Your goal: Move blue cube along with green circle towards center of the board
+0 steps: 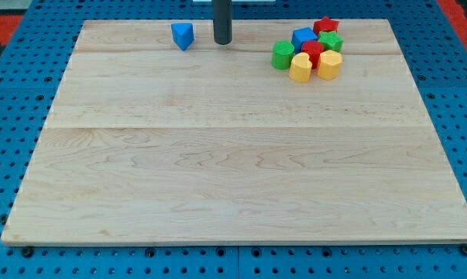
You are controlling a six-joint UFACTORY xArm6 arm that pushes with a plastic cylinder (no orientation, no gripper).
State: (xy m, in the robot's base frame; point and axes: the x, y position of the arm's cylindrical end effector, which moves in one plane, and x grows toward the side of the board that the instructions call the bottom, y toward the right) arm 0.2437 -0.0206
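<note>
My tip (222,41) stands near the view's top edge of the wooden board (233,178), left of a cluster of blocks. The blue cube (303,37) sits in the cluster at the view's top right. The green circle (283,55) is at the cluster's left side, just below and left of the blue cube. My tip is about 80 pixels left of the green circle and touches no block. A blue triangle block (183,35) lies just left of my tip.
The cluster also holds a red block (325,26) at its top, a green block (331,41), a red block (313,52) in the middle, a yellow heart-like block (300,68) and a yellow block (330,65). A blue pegboard (8,116) surrounds the board.
</note>
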